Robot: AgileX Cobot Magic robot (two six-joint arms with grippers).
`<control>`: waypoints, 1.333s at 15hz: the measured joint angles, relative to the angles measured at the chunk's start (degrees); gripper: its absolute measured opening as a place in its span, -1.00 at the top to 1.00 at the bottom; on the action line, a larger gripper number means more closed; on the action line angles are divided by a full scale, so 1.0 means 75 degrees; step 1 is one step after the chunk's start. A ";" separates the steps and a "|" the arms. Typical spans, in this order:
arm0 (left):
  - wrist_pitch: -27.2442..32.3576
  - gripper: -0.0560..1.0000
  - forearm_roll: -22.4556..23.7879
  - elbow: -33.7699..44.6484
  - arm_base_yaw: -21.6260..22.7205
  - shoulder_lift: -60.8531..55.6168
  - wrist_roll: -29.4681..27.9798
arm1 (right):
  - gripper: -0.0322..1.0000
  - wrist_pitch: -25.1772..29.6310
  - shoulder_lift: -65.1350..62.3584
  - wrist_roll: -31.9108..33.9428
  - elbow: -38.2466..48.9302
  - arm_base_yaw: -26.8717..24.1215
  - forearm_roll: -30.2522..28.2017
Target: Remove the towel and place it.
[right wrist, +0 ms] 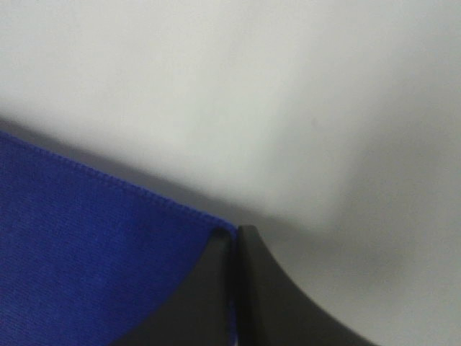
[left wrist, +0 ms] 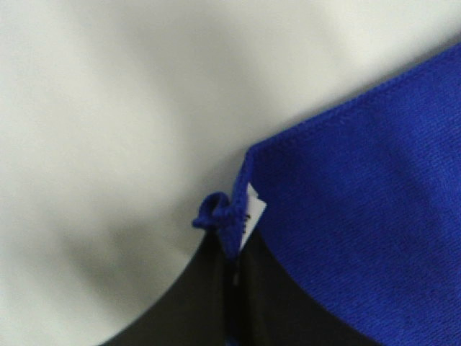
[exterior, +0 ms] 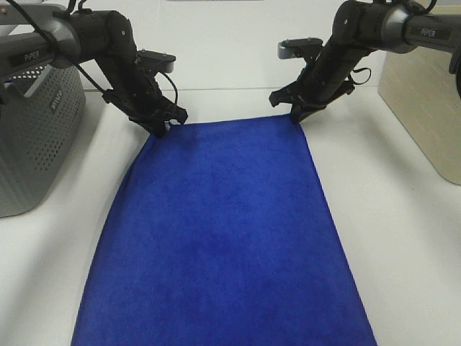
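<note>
We see the towel (exterior: pixel 223 231) lying flat on the bench (exterior: pixel 403 252), running down the middle from the far side to the near edge of the high view, which cuts it off. The left gripper (exterior: pixel 167 126) sits at its far left corner, pinching that corner, and the tag (left wrist: pixel 253 209) lies just beside the jaws. The right gripper (exterior: pixel 294 112) nips the far right corner. A basket (exterior: pixel 36 144) stands on the bench left of the towel, apart from it, and a container (exterior: pixel 425 108) stands well apart on the right
</note>
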 joint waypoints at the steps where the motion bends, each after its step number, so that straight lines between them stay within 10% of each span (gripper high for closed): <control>1: -0.0328 0.88 0.0153 -0.0168 0.0000 0.0046 0.0015 | 0.91 -0.0229 -0.0008 -0.0023 -0.0260 0.0000 -0.0046; 20: -0.4217 0.88 0.1627 -0.0604 0.0000 0.0260 0.0038 | 0.91 -0.2765 0.0000 -0.0558 -0.1016 0.0000 -0.0092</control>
